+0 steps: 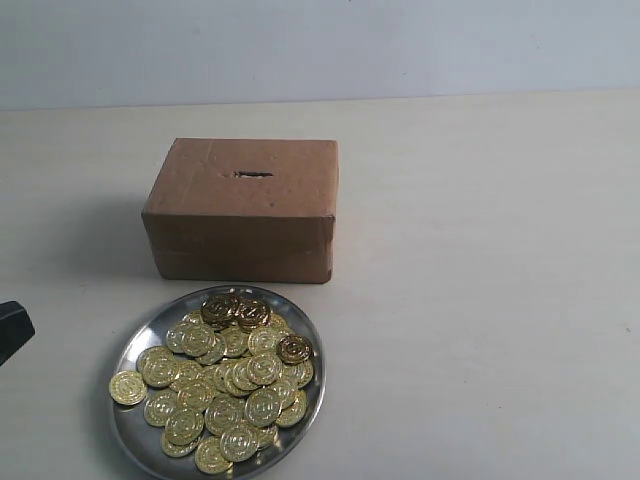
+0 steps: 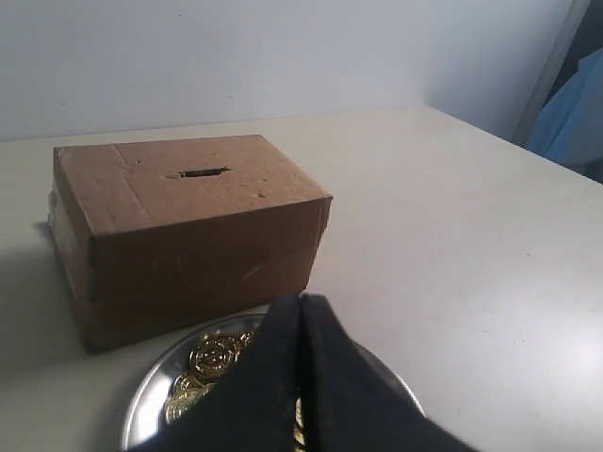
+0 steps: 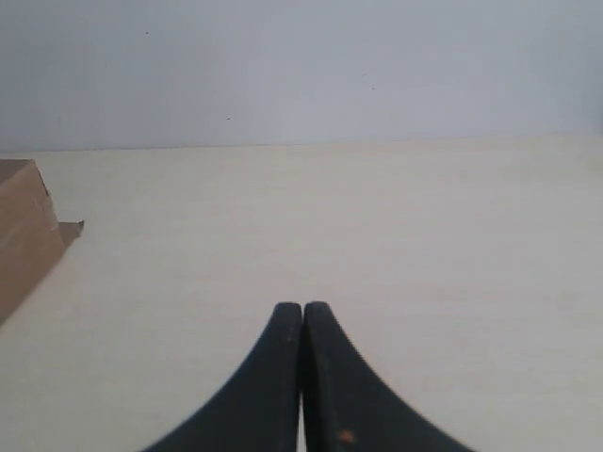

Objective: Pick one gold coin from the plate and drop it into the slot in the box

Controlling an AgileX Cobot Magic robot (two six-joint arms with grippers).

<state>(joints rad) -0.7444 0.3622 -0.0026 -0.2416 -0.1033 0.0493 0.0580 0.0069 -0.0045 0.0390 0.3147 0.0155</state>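
So the box (image 1: 240, 210) sits on the pale surface (image 1: 480, 300) a bit left of the middle, with the slot (image 1: 253, 175) cut in its top face toward the far edge; looks dark and kinda ragged. The plate (image 1: 138, 338) is right in front of the box on the near side, close to it but I can't tell if they touch; it's piled with gold coins (image 1: 225, 385), a few darker ones on the far side of the heap, and one coin (image 1: 127, 387) hanging over the left rim. Left gripper (image 2: 301, 303) has its fingers pressed together with nothing between them that I can see; plate and coins show just past its tips, box beyond that. Right gripper (image 3: 301, 309) is closed up too, empty, over bare surface, with just a corner of the box in its view.
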